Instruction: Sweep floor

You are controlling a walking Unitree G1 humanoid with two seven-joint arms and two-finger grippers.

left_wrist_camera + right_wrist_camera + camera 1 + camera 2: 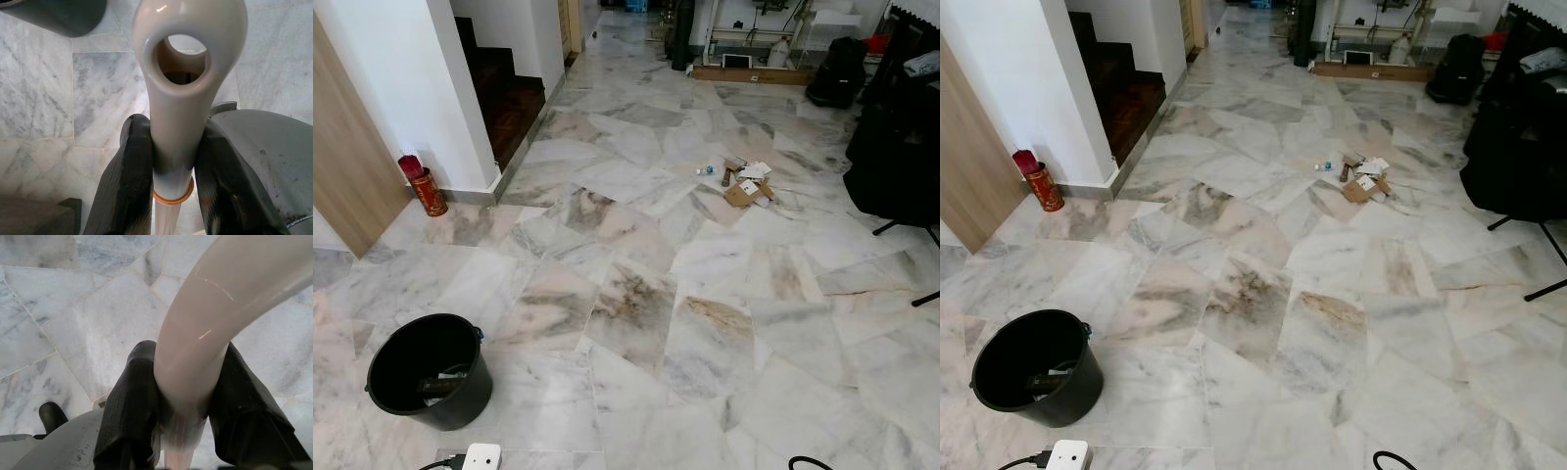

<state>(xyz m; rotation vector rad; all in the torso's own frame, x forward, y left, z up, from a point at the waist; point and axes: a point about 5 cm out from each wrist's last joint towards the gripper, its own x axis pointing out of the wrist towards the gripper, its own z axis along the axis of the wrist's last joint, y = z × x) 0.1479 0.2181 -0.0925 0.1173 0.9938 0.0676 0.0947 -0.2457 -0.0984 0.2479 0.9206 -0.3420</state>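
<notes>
My left hand (171,166) is clamped on a white handle (183,73) with an eyelet; my right hand (188,401) clamps a curved pale handle (215,318).

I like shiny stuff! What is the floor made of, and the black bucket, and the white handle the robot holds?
The pale grey-veined floor looks like polished marble. The round black bucket seems matte plastic. The glossy white handle looks like smooth plastic, showing bright reflections.
</notes>
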